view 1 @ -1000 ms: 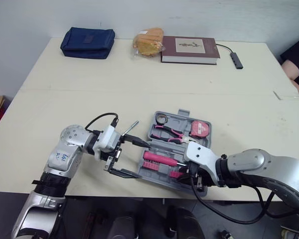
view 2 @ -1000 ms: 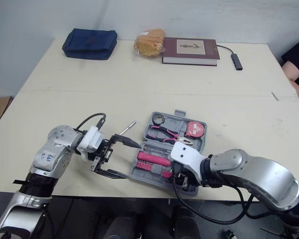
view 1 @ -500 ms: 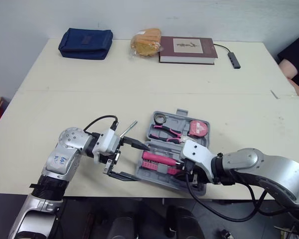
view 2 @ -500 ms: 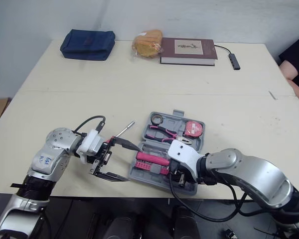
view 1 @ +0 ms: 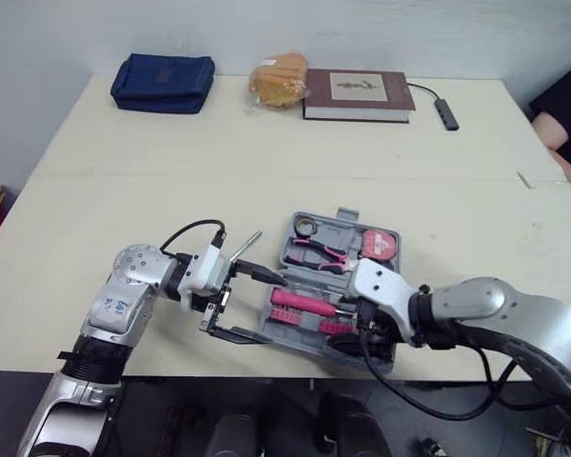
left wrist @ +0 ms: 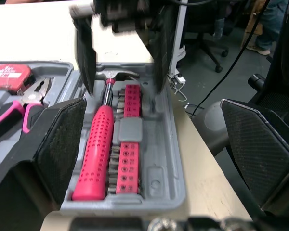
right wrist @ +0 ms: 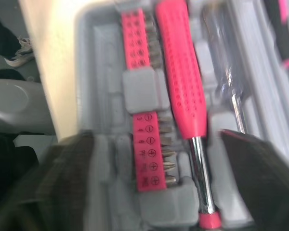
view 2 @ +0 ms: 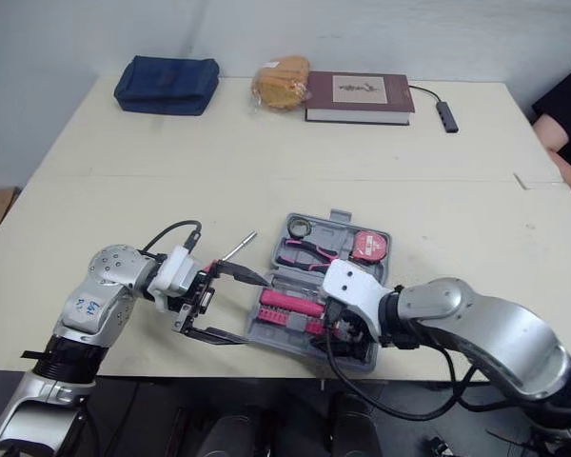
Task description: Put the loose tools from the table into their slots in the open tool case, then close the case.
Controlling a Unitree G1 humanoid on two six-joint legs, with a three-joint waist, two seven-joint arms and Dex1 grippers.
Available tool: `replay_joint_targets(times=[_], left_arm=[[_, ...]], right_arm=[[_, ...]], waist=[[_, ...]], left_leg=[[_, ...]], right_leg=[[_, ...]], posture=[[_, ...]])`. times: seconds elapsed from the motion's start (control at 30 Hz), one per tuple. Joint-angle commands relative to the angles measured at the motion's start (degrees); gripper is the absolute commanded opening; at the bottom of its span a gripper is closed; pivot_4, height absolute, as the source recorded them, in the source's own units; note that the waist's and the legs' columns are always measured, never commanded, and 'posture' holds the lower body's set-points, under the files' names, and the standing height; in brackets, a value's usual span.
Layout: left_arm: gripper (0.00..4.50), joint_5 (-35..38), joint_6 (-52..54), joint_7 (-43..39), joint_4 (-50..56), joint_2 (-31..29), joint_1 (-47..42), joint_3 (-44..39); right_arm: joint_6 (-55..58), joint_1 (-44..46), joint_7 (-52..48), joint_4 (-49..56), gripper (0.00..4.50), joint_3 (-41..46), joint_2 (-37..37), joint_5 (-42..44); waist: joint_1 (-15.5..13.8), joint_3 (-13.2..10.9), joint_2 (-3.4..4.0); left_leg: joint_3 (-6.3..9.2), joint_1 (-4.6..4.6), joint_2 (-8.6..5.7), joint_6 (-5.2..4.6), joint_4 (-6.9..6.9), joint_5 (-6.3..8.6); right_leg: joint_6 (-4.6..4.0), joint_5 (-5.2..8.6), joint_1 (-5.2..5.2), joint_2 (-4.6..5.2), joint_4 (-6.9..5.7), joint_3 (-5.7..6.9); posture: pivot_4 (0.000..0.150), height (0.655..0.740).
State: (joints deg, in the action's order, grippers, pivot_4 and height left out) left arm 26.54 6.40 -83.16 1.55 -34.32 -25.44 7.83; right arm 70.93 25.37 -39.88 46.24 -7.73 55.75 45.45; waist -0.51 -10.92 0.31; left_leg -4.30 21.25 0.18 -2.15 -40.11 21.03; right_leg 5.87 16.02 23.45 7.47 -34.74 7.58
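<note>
You have the pale counter (view 1: 171,181) with the grey moulded-plastic tool case (left wrist: 156,180) lying open at its 6 o'clock edge; left gripper (view 1: 271,309) fingers spread wide at the case's 9 o'clock end; right gripper (left wrist: 123,89) fingers spread above the hammer head; the pink dimpled-grip hammer (view 1: 303,304) lies slotted along 9-to-3, steel head toward 3; a thin metal shaft (view 1: 249,242) lies loose at the case's 10 o'clock.

The left arm (view 1: 124,295) is bent at the elbow and brought in from the left of the tool case (view 1: 396,257). The left gripper (view 1: 269,307) is held at the case's left edge, fingers spread wide. The right arm (view 1: 495,305) is reached in from the case's right, and the right gripper (left wrist: 123,82) is poised over its near right corner, fingers parted.
</note>
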Motion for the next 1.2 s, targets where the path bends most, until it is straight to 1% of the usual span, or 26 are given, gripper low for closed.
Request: replay_joint_targets(times=[0.03, 0.13, 0.17, 0.23, 0.27, 0.3, 0.33, 0.37, 0.4, 0.47, 0.5, 0.63, 0.77, 0.93, 0.97, 1.03, 1.2], left_arm=[[4.50, 0.3, 0.2, 0.3, 1.1, 0.0, 0.4, -0.2], [4.50, -0.1, -0.6, 1.0, 0.7, 1.0, 0.0, 0.1], [4.50, -0.1, -0.6, 1.0, 0.6, 1.2, -0.1, 0.2], [4.50, -0.1, -0.7, 0.9, 0.6, 1.4, -0.2, 0.3], [4.50, -0.1, -0.7, 0.7, 0.5, 1.4, -0.2, 0.4], [4.50, -0.2, -0.8, 0.6, 0.4, 1.4, -0.3, 0.4], [4.50, -0.3, -0.9, 0.5, 0.4, 1.4, -0.4, 0.5], [4.50, -0.4, -0.9, 0.4, 0.1, 1.5, -0.6, 0.5], [4.50, -0.5, -1.0, 0.4, -0.2, 1.6, -1.0, 0.6], [4.50, -0.7, -1.2, 0.4, -0.6, 1.9, -1.5, 0.6], [4.50, -0.7, -1.1, 0.4, -0.7, 2.0, -1.6, 0.6], [4.50, -1.1, -1.6, 0.3, -1.2, 2.2, -2.0, 0.6], [4.50, -1.7, -2.4, 0.5, -2.5, 2.2, -2.7, 0.5], [4.50, -2.0, -2.7, 0.6, -2.9, 2.2, -2.9, 0.4], [4.50, -2.0, -2.7, 0.6, -2.8, 2.1, -2.8, 0.4], [4.50, -2.1, -2.7, 0.7, -2.9, 2.0, -2.8, 0.4], [4.50, -2.3, -2.8, 1.1, -3.0, 2.1, -2.6, 0.4]], right_arm=[[-2.6, -2.7, -5.1, 3.0, 4.30, 9.4, 3.6, 4.6], [-9.6, -9.4, -5.5, 2.6, 4.30, 14.1, 1.9, 2.4], [-14.5, -11.7, -7.1, 2.7, 4.30, 14.8, 1.0, 0.5], [-23.0, -17.0, -7.7, 2.0, 3.79, 16.1, -2.9, -2.7], [-25.2, -19.6, -8.5, 1.6, 3.60, 16.2, -3.7, -3.3], [-28.9, -22.4, -9.6, 0.9, 2.97, 14.7, -3.5, -6.7], [-31.7, -24.3, -10.7, 0.4, 2.61, 13.5, -3.0, -9.3], [-34.2, -25.5, -11.6, -0.3, 1.95, 12.6, -2.7, -11.3], [-36.9, -26.3, -11.3, -2.0, 1.59, 11.1, -3.7, -13.6], [-40.0, -27.3, -10.8, -4.9, 0.61, 9.7, -6.1, -15.2], [-41.3, -28.0, -10.9, -6.2, 0.04, 9.4, -7.2, -15.7], [-47.4, -30.9, -11.6, -11.2, 0.04, 8.2, -8.5, -20.3], [-48.7, -30.9, -11.6, -13.1, 0.04, 5.3, -8.9, -23.6], [-46.9, -31.0, -10.0, -14.5, 0.04, 1.8, -8.1, -28.3], [-48.0, -31.0, -10.1, -14.2, 0.04, 1.1, -8.0, -29.3], [-44.5, -30.7, -7.8, -11.9, 0.04, 0.9, -9.6, -28.0], [-43.4, -31.1, -5.4, -10.4, 0.04, 0.6, -10.0, -29.5]], waist=[[-0.3, 0.0, -0.02], [-0.9, 0.0, -0.05], [-1.0, 0.0, -0.05], [-1.0, 0.0, -0.09], [-1.0, 0.0, -0.08], [-1.0, 0.0, -0.07], [-1.0, 0.0, -0.08], [-1.0, 0.0, -0.08], [-0.9, 0.0, -0.08], [-0.9, 0.0, -0.08], [-0.8, 0.0, -0.08], [-0.9, 0.0, -0.08], [-0.9, 0.0, -0.08], [-0.9, 0.1, -0.08], [-0.9, 0.1, -0.08], [-0.9, 0.1, -0.10], [-0.8, 0.1, -0.11]], left_leg=[[0.00, -0.01, -0.01, -0.01, 0.00, 0.00], [0.05, -0.04, -0.03, -0.03, -0.01, -0.01], [0.06, -0.04, -0.04, -0.04, -0.01, -0.01], [0.06, -0.04, -0.08, -0.06, 0.00, -0.03], [0.07, -0.05, -0.08, -0.06, 0.00, -0.02], [0.04, -0.04, -0.10, -0.06, 0.00, -0.03], [0.01, -0.05, -0.16, -0.09, 0.01, -0.04], [0.01, -0.05, -0.18, -0.11, 0.01, -0.05], [0.00, -0.05, -0.19, -0.12, 0.00, -0.06], [-0.03, -0.07, -0.25, -0.20, -0.01, -0.10], [-0.03, -0.08, -0.25, -0.22, -0.01, -0.12], [-0.03, -0.09, -0.26, -0.21, 0.00, -0.13], [-0.03, -0.09, -0.28, -0.23, -0.03, -0.14], [-0.02, -0.10, -0.27, -0.22, -0.03, -0.14], [-0.03, -0.11, -0.28, -0.22, -0.02, -0.14], [-0.01, -0.13, -0.26, -0.22, -0.02, -0.14], [0.00, -0.17, -0.25, -0.21, -0.03, -0.15]], right_leg=[[0.02, -0.01, -0.02, 0.00, 0.01, -0.01], [0.04, -0.02, -0.10, 0.02, 0.03, -0.02], [0.04, -0.02, -0.11, 0.02, 0.03, -0.02], [0.05, -0.03, -0.10, 0.03, 0.00, -0.01], [0.05, -0.03, -0.12, 0.01, 0.02, 0.01], [0.07, -0.04, -0.10, 0.01, 0.01, 0.03], [0.11, -0.06, -0.09, 0.01, -0.01, 0.04], [0.14, -0.08, -0.10, 0.01, 0.02, 0.07], [0.17, -0.10, -0.10, 0.00, 0.02, 0.07], [0.27, -0.15, -0.12, 0.03, 0.04, 0.02], [0.29, -0.16, -0.13, 0.03, 0.04, 0.01], [0.29, -0.16, -0.12, 0.03, 0.01, 0.02], [0.29, -0.16, -0.12, 0.05, -0.01, 0.01], [0.29, -0.16, -0.13, 0.04, -0.01, 0.02], [0.29, -0.16, -0.13, 0.05, -0.01, 0.02], [0.29, -0.16, -0.17, 0.04, 0.00, 0.04], [0.28, -0.16, -0.18, 0.04, -0.03, 0.03]], posture=[[0.150, 0.7400], [0.150, 0.7400], [0.150, 0.7400], [0.150, 0.7400], [0.150, 0.7400], [0.150, 0.7400], [0.150, 0.7400], [0.150, 0.7400], [0.150, 0.7400], [0.150, 0.7400], [0.150, 0.7400], [0.150, 0.7400], [0.150, 0.7400], [0.150, 0.7400], [0.150, 0.7400], [0.150, 0.7400], [0.150, 0.7400]])
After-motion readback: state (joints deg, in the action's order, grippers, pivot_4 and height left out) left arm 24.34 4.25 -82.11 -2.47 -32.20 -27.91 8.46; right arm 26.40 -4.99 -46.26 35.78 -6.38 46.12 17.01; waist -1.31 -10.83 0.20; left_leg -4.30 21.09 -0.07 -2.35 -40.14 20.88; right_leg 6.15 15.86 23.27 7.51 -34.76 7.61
